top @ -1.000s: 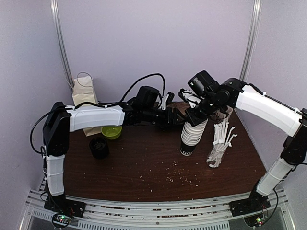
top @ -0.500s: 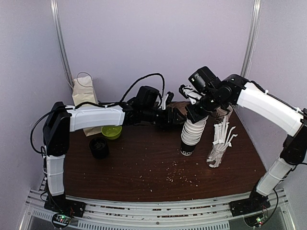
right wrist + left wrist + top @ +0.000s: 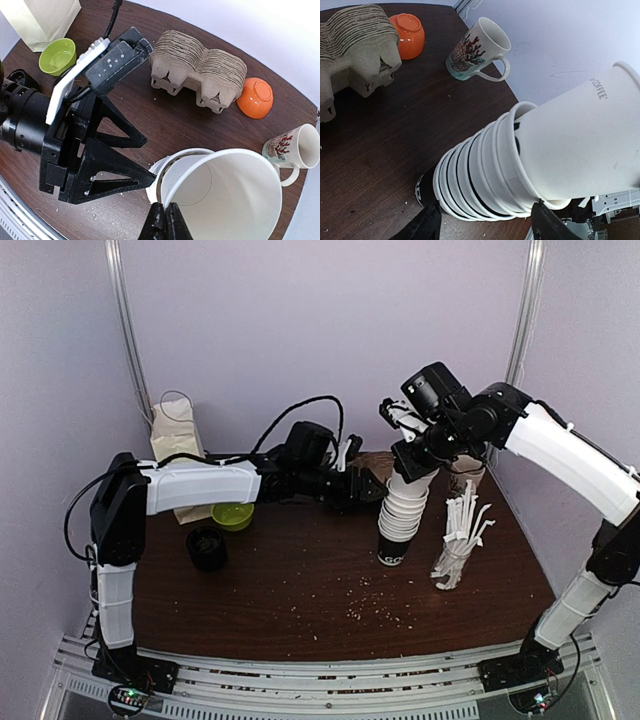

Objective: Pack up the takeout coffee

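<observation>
Up at the back right of the table, my right gripper (image 3: 161, 220) is pinched fully shut on the rim wall of the top cup (image 3: 225, 200), one finger inside the mouth and one outside. No lidded takeout coffee shows anywhere in these views. I judge this lidless white cup, marked COFFEE on its side, to be the one that will become it. It sits nested in the stack of cups (image 3: 398, 525), just right of the table's middle.

What matters is the axis. The stack leans, base on the wood and mouths up and away towards my right wrist, so the top cup's long axis runs straight up into my right jaws. The pull has to follow that lean, not go straight up, or the cups below will drag along.

My left gripper (image 3: 375, 490) comes in from the left, jaws spread wide either side of the stack's upper part. I cannot tell from the wrist view whether the fingers (image 3: 427, 225) press it or only bracket it. The right arm is plainly the nearer one to the cup.

Against a second ago, my right wrist has risen and swung back, and the top cup stands further out of the stack. The left arm has barely shifted.
</observation>
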